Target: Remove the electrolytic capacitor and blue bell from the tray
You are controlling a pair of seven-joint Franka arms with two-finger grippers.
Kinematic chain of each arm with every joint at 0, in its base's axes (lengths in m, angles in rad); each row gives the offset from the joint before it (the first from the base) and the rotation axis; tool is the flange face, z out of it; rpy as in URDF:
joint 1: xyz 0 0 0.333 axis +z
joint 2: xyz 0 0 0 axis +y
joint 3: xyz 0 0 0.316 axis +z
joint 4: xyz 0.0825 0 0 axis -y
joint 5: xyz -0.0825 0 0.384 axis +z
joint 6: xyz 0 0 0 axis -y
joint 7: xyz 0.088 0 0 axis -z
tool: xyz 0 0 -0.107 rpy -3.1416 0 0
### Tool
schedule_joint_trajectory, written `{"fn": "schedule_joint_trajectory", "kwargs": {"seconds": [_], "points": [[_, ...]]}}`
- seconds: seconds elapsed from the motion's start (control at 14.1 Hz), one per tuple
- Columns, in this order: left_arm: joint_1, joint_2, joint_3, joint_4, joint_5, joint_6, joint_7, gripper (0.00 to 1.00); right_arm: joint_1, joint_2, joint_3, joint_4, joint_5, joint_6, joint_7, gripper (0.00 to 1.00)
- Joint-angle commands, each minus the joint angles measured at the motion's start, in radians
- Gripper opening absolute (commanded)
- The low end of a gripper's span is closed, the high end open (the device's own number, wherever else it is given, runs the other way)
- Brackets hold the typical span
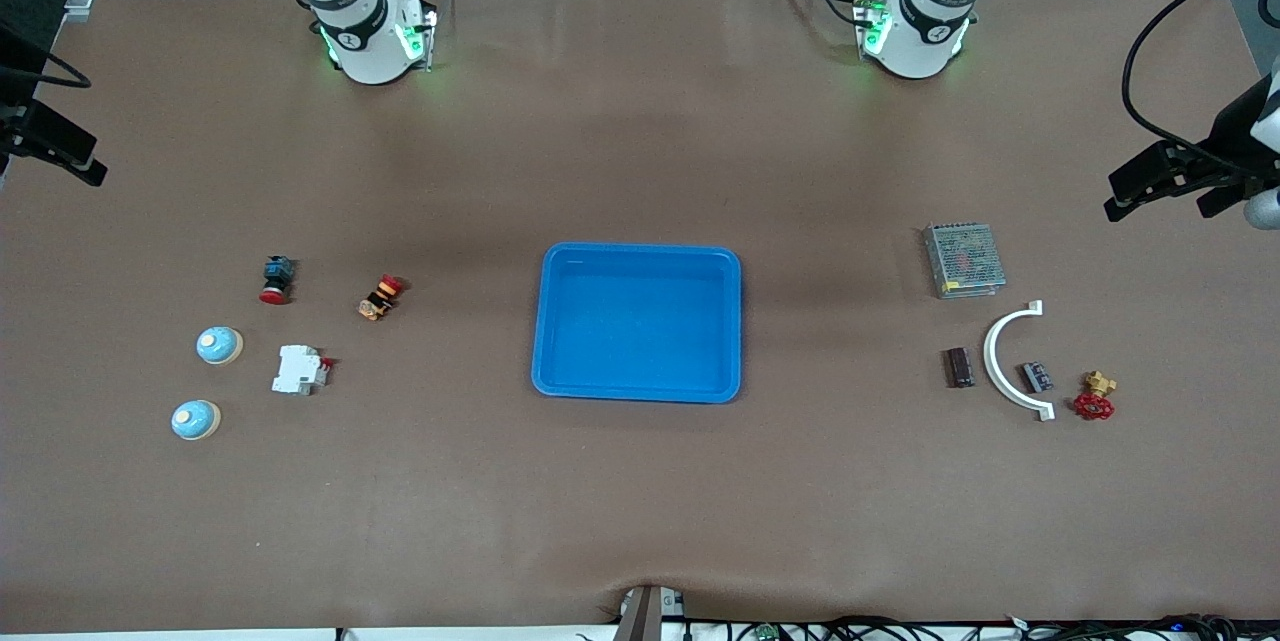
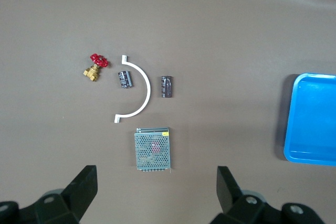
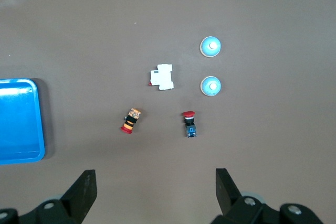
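**Both arms parked high, jaws wide, nothing picked**

Tray (image 1: pixel 640 256): blue, mid-table, nothing in it.

Left arm's end of the table:
- Two capacitors. One (image 1: pixel 960 367) lies just outside the white arc (image 1: pixel 1003 361), on its tray side. The other (image 1: pixel 1036 377) sits inside the arc's curve.
- Brass valve (image 1: pixel 1096 396) with red handwheel, just past the arc toward the table end.
- Mesh-cased supply (image 1: pixel 963 260), farther from the front camera than the arc.

Right arm's end:
- Two blue bells, near each other, both upright. One (image 1: pixel 219 345) is farther from the front camera, the other (image 1: pixel 195 419) nearer.
- White breaker (image 1: pixel 301 370) beside the bells, toward the tray.
- Red-capped button (image 1: pixel 277 279) and an orange-and-red button (image 1: pixel 379 297), both farther from the camera than the breaker, lying on their sides.

Grippers:
- Left gripper (image 2: pixel 156 192): up in the air over the table near the supply, fingers spread wide, empty. In the front view it shows only at the frame edge (image 1: pixel 1165 183).
- Right gripper (image 3: pixel 156 192): up over the table by the two buttons, fingers wide, empty. Front view catches just part of it at the edge (image 1: pixel 60 146).

Neither gripper touches a part. Capacitors and bells all sit on the table, well apart from the tray.
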Motion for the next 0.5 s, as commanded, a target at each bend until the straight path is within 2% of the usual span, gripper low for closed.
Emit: {"fn": "schedule_joint_trajectory", "kwargs": {"seconds": [0.0, 0.43], "points": [[0.003, 0.003, -0.006, 0.004, 0.021, -0.003, 0.017, 1.0, -0.01, -0.018, 0.006, -0.025, 0.006, 0.001, 0.015, 1.0], [0.008, 0.003, -0.004, 0.004, 0.007, -0.003, 0.017, 1.0, -0.008, -0.018, 0.007, -0.025, 0.004, 0.097, -0.005, 1.0]]}}
